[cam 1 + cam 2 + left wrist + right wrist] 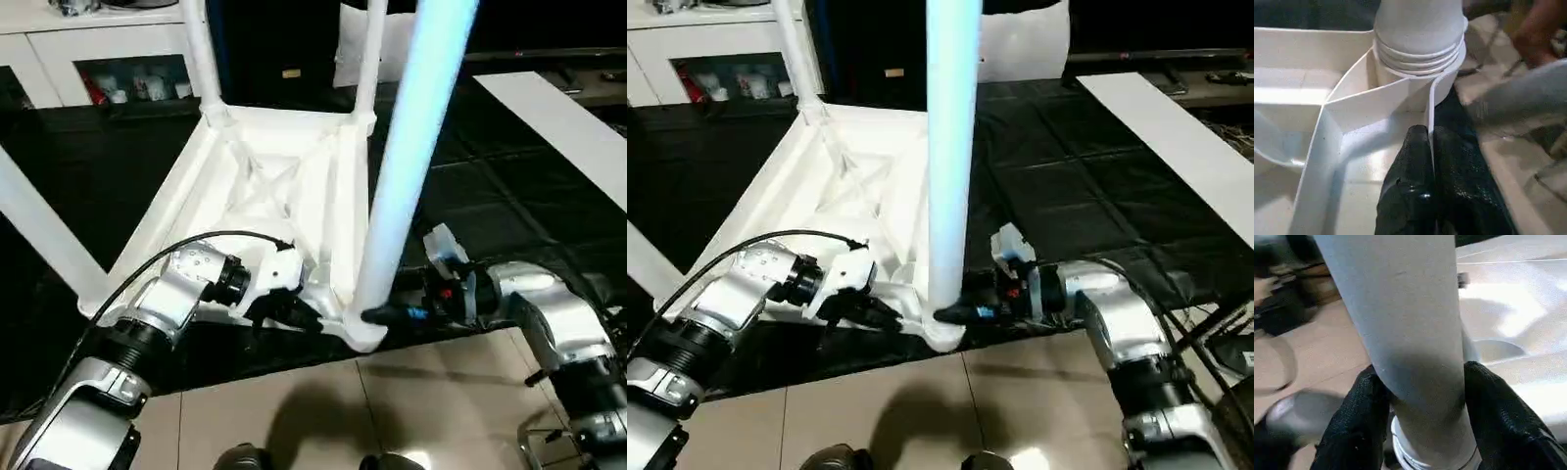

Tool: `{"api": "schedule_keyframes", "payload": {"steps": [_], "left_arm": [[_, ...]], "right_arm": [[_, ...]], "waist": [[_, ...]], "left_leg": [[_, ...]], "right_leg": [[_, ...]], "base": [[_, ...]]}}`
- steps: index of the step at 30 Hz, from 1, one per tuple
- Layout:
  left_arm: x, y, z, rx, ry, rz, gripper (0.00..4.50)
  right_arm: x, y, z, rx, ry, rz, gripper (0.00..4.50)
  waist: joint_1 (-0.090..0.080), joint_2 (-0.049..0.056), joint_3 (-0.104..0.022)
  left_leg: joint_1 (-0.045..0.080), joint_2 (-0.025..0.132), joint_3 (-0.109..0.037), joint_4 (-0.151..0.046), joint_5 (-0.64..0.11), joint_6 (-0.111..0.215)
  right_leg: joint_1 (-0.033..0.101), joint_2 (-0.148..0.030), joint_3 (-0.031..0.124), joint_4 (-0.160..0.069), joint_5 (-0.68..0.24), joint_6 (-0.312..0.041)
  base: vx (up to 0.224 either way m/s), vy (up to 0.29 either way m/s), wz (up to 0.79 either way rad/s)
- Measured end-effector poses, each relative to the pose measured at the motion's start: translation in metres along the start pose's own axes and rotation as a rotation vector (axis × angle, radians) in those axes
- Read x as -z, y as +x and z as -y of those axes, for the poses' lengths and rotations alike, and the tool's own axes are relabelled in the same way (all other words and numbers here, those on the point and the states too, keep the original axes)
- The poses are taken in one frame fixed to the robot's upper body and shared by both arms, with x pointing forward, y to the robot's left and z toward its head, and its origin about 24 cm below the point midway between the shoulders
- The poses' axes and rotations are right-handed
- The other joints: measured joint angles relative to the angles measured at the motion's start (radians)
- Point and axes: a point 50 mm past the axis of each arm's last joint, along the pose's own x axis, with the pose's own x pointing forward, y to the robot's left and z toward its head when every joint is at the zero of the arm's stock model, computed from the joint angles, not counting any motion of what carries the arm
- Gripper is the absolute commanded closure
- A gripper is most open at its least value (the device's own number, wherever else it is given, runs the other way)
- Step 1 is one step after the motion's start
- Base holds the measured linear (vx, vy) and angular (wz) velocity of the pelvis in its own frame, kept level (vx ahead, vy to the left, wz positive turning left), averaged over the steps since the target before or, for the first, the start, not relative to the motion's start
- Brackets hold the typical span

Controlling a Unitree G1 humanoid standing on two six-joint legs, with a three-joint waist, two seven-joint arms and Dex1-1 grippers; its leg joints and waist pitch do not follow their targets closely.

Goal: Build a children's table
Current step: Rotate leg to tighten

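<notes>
No brand, label or writing can be read anywhere. The white tabletop [265, 186] lies upside down on a black mat [490, 196], ribs up, legs standing in its corner sockets. The right gripper [1418, 416] clasps the near right leg [402, 186] low down, a finger on each side. Just left of it, the left gripper [1431, 171] is pinched on the tabletop's near rim beside that leg's socket.

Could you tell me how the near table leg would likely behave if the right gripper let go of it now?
The leg is tall and slim, so probably tippy. Its threaded base sits in the corner socket, which likely steadies it. Smooth, round plastic may slip between the right gripper fingers.
</notes>
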Motion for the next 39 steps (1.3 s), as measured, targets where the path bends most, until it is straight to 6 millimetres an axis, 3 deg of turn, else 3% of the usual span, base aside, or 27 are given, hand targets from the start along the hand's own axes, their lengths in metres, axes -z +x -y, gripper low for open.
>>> {"api": "schedule_keyframes", "payload": {"steps": [6,12,14,16,17,21,26,32,36,39], "left_arm": [[-0.006,0.014,-0.016,-0.222,-0.121,0.019,4.50],[-0.017,0.031,-0.032,-0.444,-0.226,0.038,4.50],[-0.021,0.036,-0.037,-0.507,-0.238,0.040,4.50],[-0.022,0.039,-0.038,-0.539,-0.240,0.040,4.50],[-0.024,0.040,-0.039,-0.551,-0.239,0.042,4.50],[-0.027,0.041,-0.039,-0.548,-0.225,0.052,4.50],[-0.025,0.033,-0.037,-0.499,-0.180,0.060,4.50],[-0.017,0.018,-0.026,-0.360,-0.094,0.069,4.50],[-0.010,0.010,-0.019,-0.260,-0.049,0.067,4.50],[-0.007,0.005,-0.014,-0.180,-0.020,0.045,4.50]], "right_arm": [[-0.003,0.013,0.014,0.373,0.052,0.072,2.54],[-0.014,0.042,0.031,0.738,0.147,0.163,2.56],[-0.018,0.052,0.038,0.833,0.201,0.197,2.56],[-0.021,0.057,0.041,0.872,0.223,0.217,2.56],[-0.021,0.057,0.042,0.881,0.217,0.223,2.21],[-0.021,0.053,0.040,0.859,0.166,0.235,1.79],[-0.016,0.044,0.034,0.796,0.085,0.227,1.35],[0.006,0.015,0.025,0.649,0.056,0.189,0.84],[0.003,0.002,0.019,0.523,-0.022,0.159,0.47],[0.000,-0.008,0.014,0.396,-0.092,0.115,0.47]], "waist": [[-0.060,0.000,0.000],[-0.112,0.006,0.003],[-0.129,0.007,0.004],[-0.136,0.007,0.005],[-0.138,0.006,0.005],[-0.131,0.006,0.005],[-0.107,0.006,0.005],[-0.060,0.007,0.004],[-0.035,0.008,0.005],[-0.017,0.008,0.005]], "left_leg": [[0.000,0.000,-0.003,0.000,0.000,-0.001],[-0.005,0.004,-0.012,-0.001,0.000,-0.001],[-0.006,0.004,-0.013,0.000,0.000,-0.001],[-0.006,0.004,-0.013,0.000,0.000,-0.001],[-0.006,0.004,-0.013,0.000,0.000,-0.001],[-0.007,0.004,-0.012,0.000,0.000,0.000],[-0.006,0.006,-0.011,-0.007,-0.001,-0.001],[-0.008,0.008,-0.011,-0.013,0.001,0.002],[-0.007,0.008,-0.009,-0.010,0.000,0.001],[-0.006,0.007,-0.007,-0.007,-0.002,-0.004]], "right_leg": [[-0.002,0.000,-0.003,-0.008,-0.001,0.002],[-0.001,-0.002,-0.028,-0.034,-0.001,0.002],[-0.002,-0.002,-0.029,-0.035,-0.001,0.002],[-0.003,-0.002,-0.030,-0.036,-0.001,0.001],[-0.003,-0.002,-0.030,-0.036,0.001,-0.001],[-0.003,-0.002,-0.029,-0.035,0.014,-0.013],[-0.006,-0.001,-0.029,-0.032,0.030,-0.014],[-0.013,0.001,-0.030,-0.030,0.028,-0.011],[-0.011,0.000,-0.029,-0.030,0.028,-0.011],[-0.008,-0.001,-0.026,-0.030,0.028,-0.011]], "base": [[0.000,0.000,0.00],[0.000,0.000,0.00],[0.000,0.000,0.00],[0.000,0.000,0.00],[0.000,0.000,0.00],[0.000,0.000,0.00],[0.011,-0.005,0.01],[0.000,0.000,0.00],[0.000,0.000,0.00],[0.000,0.000,0.00]]}}
